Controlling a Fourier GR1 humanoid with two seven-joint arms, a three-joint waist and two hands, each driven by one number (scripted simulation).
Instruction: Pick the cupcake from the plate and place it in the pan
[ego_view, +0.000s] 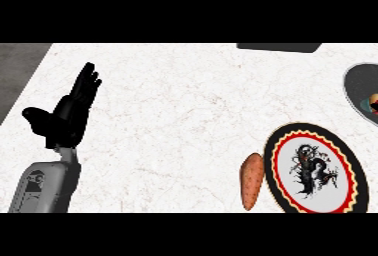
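The left hand rests at the counter's left side, fingers straight and up, holding nothing; well to its right lies a sweet potato, just beside the plate; farther right and higher, the pan holds the cupcake, cut off by the view's edge.

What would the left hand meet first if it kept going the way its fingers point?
Nothing, as far as this view shows. The left hand is open, fingers aimed up and slightly right over bare counter. The plate, the sweet potato and the pan lie well off that line.
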